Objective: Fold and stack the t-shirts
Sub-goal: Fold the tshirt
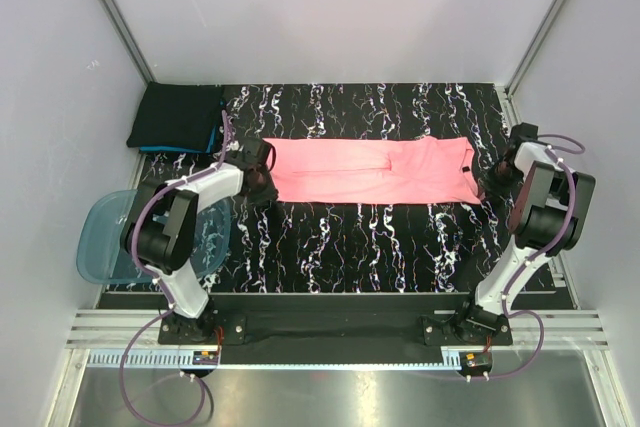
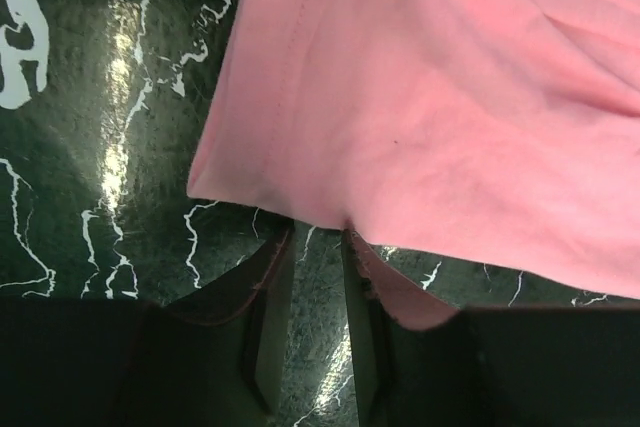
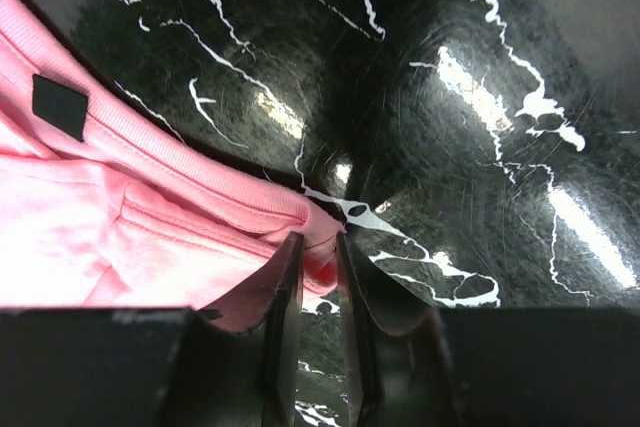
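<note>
Top view: we see the pink tee (image 1: 370, 172) lying across the middle of the desk (image 1: 360, 237), folded into a long band with the neck to the right. The left tool (image 1: 268, 179) is at its hem end and the right tool (image 1: 488, 183) at its collar. Each tool's jaws are nearly closed and seem to pinch the cloth edge. A black and teal stack (image 1: 178, 117) lies in the far left corner. We judge that the crosswise fold comes next, which calls for lifting one end evenly over the other.

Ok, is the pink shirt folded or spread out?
Partly folded: the pink shirt lies as a long narrow strip, its sides turned in with an edge along the middle, not yet folded across.
</note>
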